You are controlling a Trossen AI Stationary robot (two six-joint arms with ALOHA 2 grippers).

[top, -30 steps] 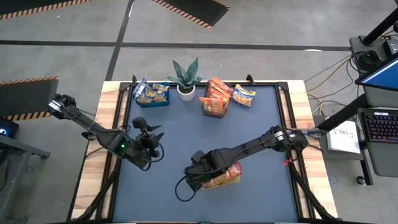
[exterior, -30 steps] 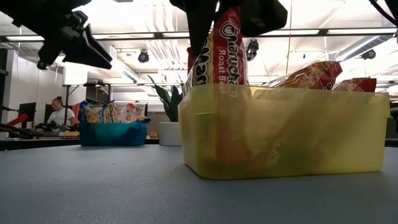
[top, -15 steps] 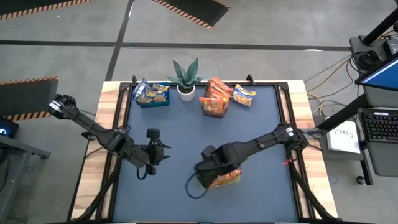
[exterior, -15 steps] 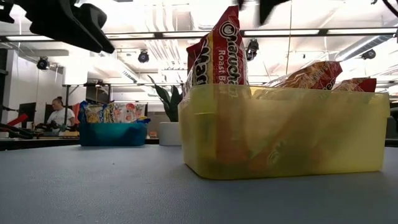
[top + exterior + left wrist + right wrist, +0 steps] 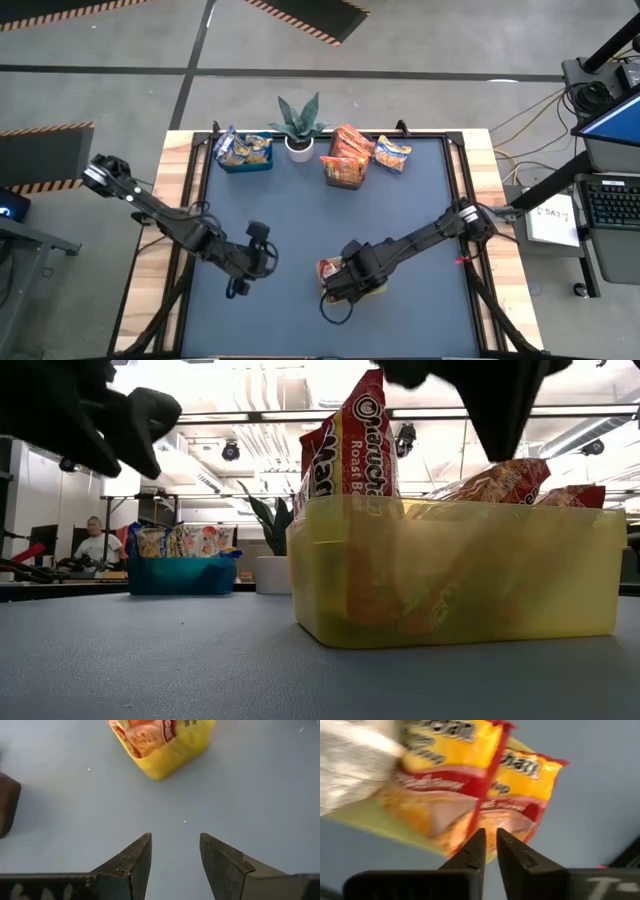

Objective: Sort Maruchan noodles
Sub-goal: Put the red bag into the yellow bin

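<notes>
Open lab: ceiling lights (image 5: pixel 230 451), hazard-striped floor (image 5: pixel 300 20).

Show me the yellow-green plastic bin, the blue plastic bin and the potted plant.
Yellow-green plastic bin (image 5: pixel 450 575), low view, front wall.
Blue plastic bin (image 5: pixel 247 165), high view, near rim.
Green potted plant (image 5: pixel 299 120), high view, leaves.

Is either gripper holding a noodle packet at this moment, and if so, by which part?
Neither. The left gripper is open over bare table. The right gripper hangs above the packets in the yellow bin, its fingers nearly closed with nothing between them.
</notes>
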